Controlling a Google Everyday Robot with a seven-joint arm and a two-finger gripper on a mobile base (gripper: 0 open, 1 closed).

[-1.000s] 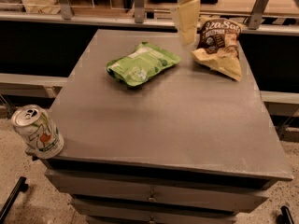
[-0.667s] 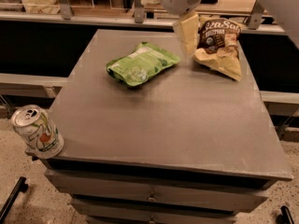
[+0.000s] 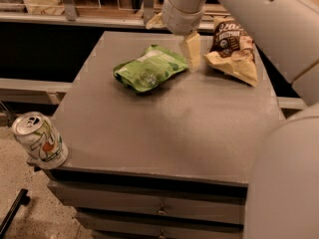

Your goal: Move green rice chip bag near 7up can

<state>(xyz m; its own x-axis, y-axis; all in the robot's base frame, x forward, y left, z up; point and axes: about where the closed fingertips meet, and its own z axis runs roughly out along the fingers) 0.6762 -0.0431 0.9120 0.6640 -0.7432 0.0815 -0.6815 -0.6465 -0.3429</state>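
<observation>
- The 7up can (image 3: 39,141), a smooth silver cylinder, stands upright on the near left corner of the matte grey counter (image 3: 164,128).
- The green rice chip bag (image 3: 149,69), crinkly and puffy, lies farther back, well apart from the can.
- The gripper (image 3: 173,43) hangs just behind this bag, its pale flat fingers (image 3: 191,51) spread wide and holding nothing.
</observation>
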